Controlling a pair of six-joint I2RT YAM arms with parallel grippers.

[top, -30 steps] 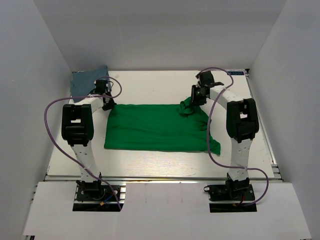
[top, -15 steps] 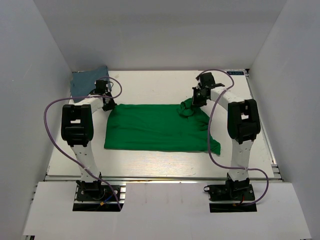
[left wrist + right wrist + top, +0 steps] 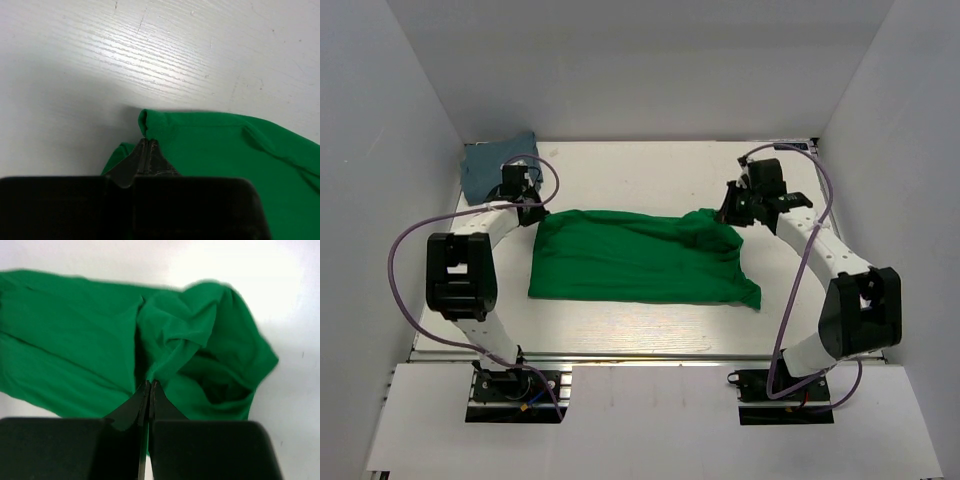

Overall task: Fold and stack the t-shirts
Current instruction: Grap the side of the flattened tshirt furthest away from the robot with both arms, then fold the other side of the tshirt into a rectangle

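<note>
Jaws of left gripper (image 3: 147,146) and right gripper (image 3: 150,386) each pinch the green t-shirt (image 3: 630,257), stretched lengthwise between them.

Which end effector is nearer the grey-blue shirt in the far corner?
Left. The left end effector pinches a corner of the green shirt close to the grey-blue shirt; the right end effector grips its opposite end.

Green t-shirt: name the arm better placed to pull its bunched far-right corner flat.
Right. The right gripper is shut on those bunched folds of the green t-shirt, while the left gripper pinches the opposite far corner, across the whole shirt.
</note>
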